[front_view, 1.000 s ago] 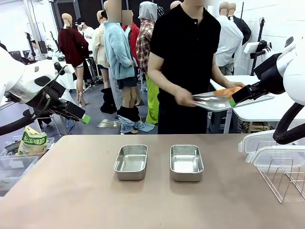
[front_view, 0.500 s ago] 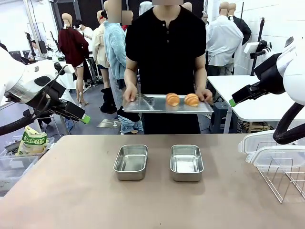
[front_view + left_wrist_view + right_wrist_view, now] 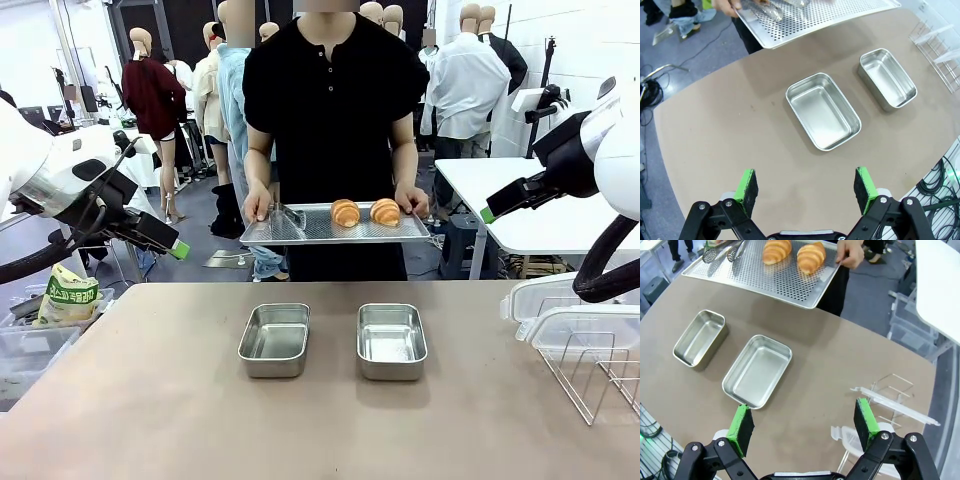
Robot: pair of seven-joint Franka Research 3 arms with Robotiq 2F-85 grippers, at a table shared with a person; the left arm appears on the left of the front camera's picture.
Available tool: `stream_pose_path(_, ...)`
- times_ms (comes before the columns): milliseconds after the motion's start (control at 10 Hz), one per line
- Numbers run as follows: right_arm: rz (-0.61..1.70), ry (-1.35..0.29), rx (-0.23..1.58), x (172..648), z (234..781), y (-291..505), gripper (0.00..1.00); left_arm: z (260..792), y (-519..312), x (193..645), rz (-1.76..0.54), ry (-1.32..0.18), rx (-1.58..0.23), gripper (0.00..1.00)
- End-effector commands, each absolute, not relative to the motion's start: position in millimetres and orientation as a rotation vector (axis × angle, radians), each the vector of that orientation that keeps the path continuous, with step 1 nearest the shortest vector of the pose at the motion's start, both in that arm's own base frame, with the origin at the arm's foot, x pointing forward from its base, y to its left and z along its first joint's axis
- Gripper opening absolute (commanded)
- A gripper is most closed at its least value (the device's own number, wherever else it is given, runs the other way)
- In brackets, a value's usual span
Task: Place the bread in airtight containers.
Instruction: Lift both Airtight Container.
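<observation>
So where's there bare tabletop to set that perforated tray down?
Bare: the wide stretch of table left of the left container, the near strip in front of it and the right container, the far strip behind them. Crowded: the right edge, with the wire rack and plastic lids.

The supporting surface is a flat, matte grey-brown table (image 3: 150, 400). Two small rectangular stainless-steel tubs with rounded corners stand directly on it near the middle, side by side with a gap between them: the left tub (image 3: 274, 340) and the right tub (image 3: 391, 341). Both are upright and open-topped, with bare steel floors showing. Their long sides run from the near edge toward the far edge. A light-coloured wire rack (image 3: 600, 385) stands at the right edge of the table, well apart from the right tub. Translucent whitish plastic lids (image 3: 580, 325) rest at the rack; whether they touch the tabletop cannot be determined.
</observation>
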State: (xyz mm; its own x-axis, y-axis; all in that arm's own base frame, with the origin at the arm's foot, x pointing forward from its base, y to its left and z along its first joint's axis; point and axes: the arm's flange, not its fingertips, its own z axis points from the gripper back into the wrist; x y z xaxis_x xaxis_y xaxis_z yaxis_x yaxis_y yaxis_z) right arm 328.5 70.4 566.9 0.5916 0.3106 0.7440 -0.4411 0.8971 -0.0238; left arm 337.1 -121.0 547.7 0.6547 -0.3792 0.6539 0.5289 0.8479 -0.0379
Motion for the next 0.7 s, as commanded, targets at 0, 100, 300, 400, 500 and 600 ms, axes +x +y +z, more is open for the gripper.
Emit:
stream_pose_path(0,0.444,-0.826,0.174,328.6,566.3,71.3,1.0,547.2,-119.5,337.4,-0.513,-0.679,-0.244,1.0)
stream_pose_path(100,0.444,-0.826,0.174,328.6,566.3,71.3,1.0,547.2,-119.5,337.4,-0.513,-0.679,-0.244,1.0)
stream_pose_path(300,0.444,-0.826,0.174,328.6,566.3,71.3,1.0,547.2,-119.5,337.4,-0.513,-0.679,-0.244,1.0)
stream_pose_path(400,0.444,-0.826,0.174,328.6,566.3,71.3,1.0,547.2,-119.5,337.4,-0.513,-0.679,-0.244,1.0)
stream_pose_path(500,0.444,-0.826,0.174,328.6,566.3,71.3,1.0,547.2,-119.5,337.4,-0.513,-0.679,-0.244,1.0)
stream_pose_path(600,0.444,-0.826,0.174,328.6,566.3,71.3,1.0,547.2,-119.5,337.4,-0.513,-0.679,-0.244,1.0)
